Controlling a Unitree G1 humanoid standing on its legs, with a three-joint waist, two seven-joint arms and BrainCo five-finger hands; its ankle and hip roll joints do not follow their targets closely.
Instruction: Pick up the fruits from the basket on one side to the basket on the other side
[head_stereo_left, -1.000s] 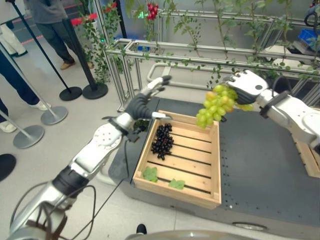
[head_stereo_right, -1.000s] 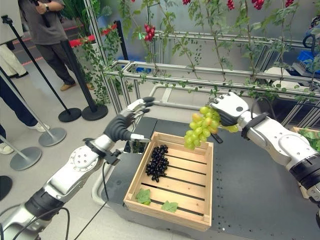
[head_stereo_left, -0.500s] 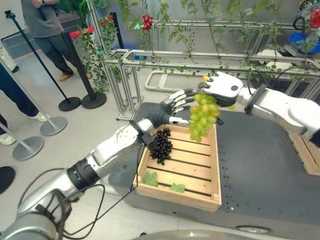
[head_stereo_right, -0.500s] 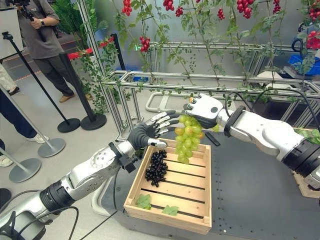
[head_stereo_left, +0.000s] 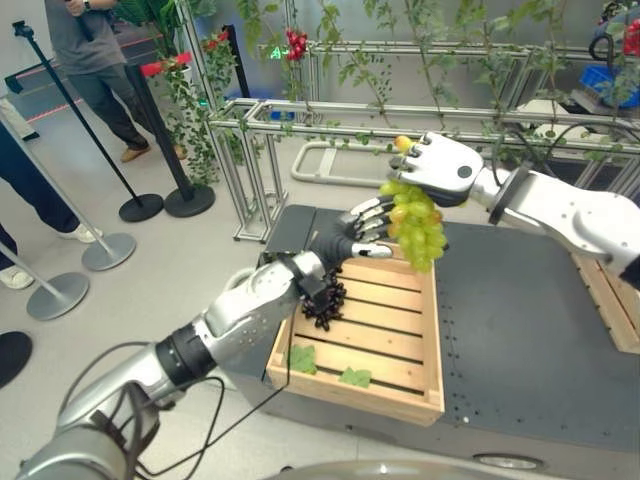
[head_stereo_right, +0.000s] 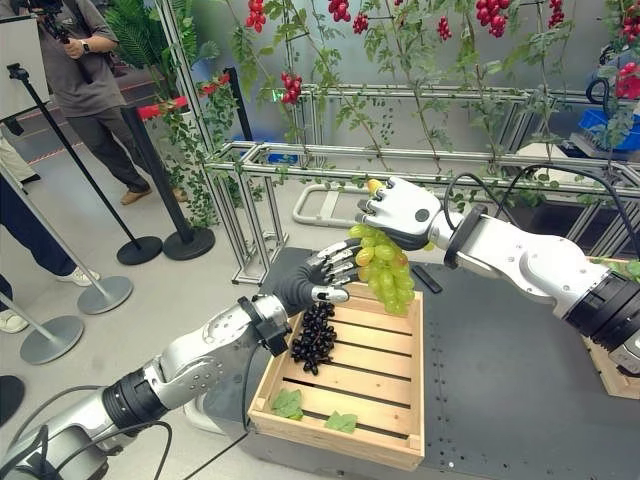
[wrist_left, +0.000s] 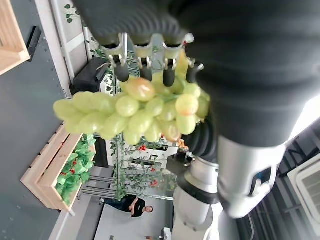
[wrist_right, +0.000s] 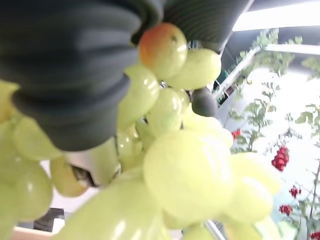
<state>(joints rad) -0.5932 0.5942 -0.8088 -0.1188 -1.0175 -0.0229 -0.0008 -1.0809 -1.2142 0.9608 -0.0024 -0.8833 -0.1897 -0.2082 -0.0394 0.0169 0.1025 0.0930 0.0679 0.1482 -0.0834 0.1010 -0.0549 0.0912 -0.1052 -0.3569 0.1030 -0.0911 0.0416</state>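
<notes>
The right hand (head_stereo_right: 402, 212), fingers clamped on the green grapes (head_stereo_right: 382, 272), holds them above the far end of the crate (head_stereo_right: 395, 440) beside the spread-fingered left hand (head_stereo_right: 318, 280), with dark grapes (head_stereo_right: 314, 334) already inside, so release remains.

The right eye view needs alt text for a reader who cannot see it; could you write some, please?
The right hand holds a bunch of green grapes above a wooden crate containing black grapes, while the open left hand reaches its fingers to the bunch.
</notes>
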